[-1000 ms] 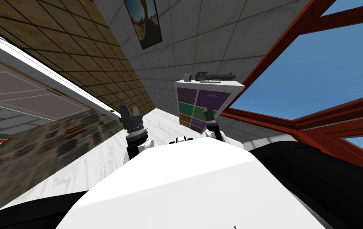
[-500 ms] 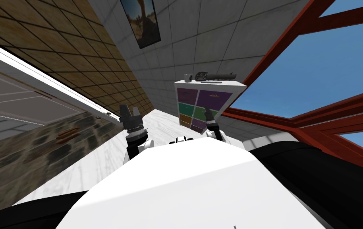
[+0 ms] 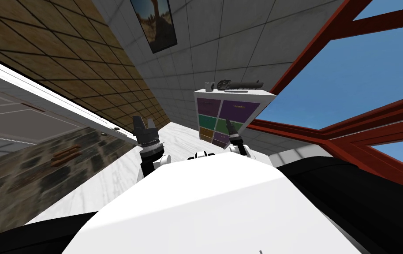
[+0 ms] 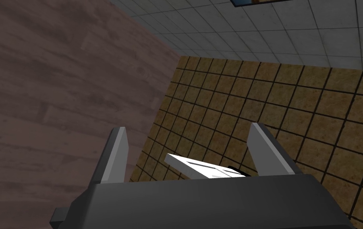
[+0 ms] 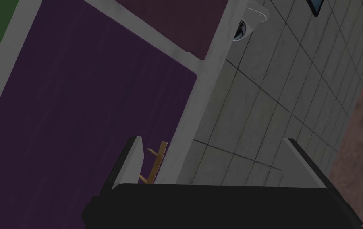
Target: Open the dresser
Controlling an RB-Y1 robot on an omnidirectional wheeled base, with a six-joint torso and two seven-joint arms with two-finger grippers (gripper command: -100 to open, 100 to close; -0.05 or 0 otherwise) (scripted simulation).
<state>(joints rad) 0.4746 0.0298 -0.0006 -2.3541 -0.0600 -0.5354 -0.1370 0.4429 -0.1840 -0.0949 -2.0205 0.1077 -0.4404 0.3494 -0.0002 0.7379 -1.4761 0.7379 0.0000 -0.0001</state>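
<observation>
Right hand [image 3: 228, 121]: raised in front of the dresser [image 3: 209, 108], directly ahead of it and close to its front. The dresser has a pale frame with purple, green and yellow drawer fronts. The hand lies over the column of drawers on its own side. Dark objects [image 3: 236, 84] rest on the dresser's top, above and beyond the hand.

Right wrist view: the right hand [image 5: 213, 140] is spread wide, with nothing gripped between its fingers. A purple drawer front [image 5: 77, 119] lies ahead of one finger and extends past that finger's outer side. A small wooden handle [image 5: 155, 165] on that drawer sits inside the gap, just beside this same finger. Whether the two touch cannot be told. The pale edge of the dresser's frame [image 5: 206, 95] runs away from the hand through the gap, next to the handle. The other finger stands clear of the dresser, with grey tiled wall [image 5: 264, 103] ahead of it. A small round item [image 5: 251, 18] sits at the far end of the frame edge, well ahead of the hand.

Left hand [image 3: 143, 119]: held upright, well apart from the dresser on the far side of the right hand. In its own wrist view the left hand [image 4: 188, 127] is spread and holds nothing.
</observation>
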